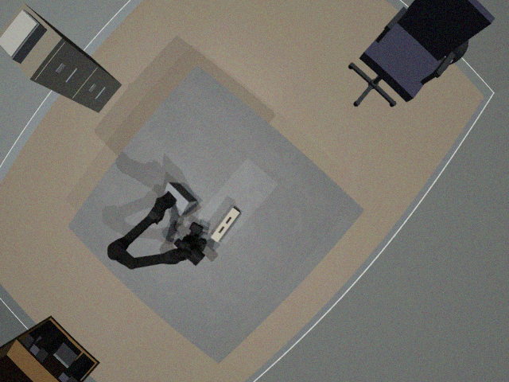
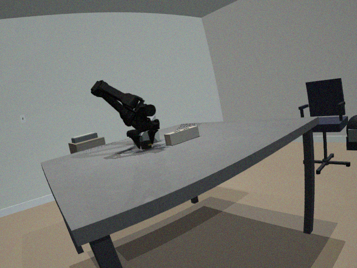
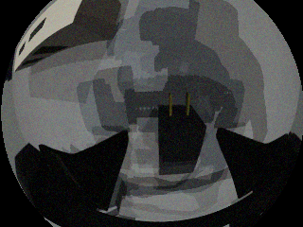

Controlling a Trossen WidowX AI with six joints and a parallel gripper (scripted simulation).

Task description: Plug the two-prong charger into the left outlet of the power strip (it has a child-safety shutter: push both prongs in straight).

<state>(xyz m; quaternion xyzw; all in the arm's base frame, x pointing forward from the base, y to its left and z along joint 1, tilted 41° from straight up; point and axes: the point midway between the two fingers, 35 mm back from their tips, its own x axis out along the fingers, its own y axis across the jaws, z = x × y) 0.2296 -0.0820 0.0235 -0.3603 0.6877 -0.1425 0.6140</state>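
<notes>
The charger [image 3: 182, 147] [image 2: 146, 146] is a black block with two yellow prongs. It is on the table, and in the wrist view its prongs point to the top of the frame. My gripper [image 3: 174, 134] [image 2: 146, 143] is open, with its dark fingers on either side of the charger and visible gaps between them in the wrist view. The cream power strip [image 1: 235, 212] [image 2: 184, 135] [image 3: 59, 14] lies beside the gripper, with two dark outlets on top; it is at the upper left in the wrist view. In the top view the arm hides the charger.
A grey-white block [image 1: 180, 199] stands by the arm's base, partly hidden behind the gripper in the exterior view. The grey table [image 1: 287, 247] [image 2: 121, 184] carries the arm and strip. An office chair [image 1: 401, 61] [image 2: 326, 97] and a drawer cabinet [image 1: 75, 76] stand beyond the table.
</notes>
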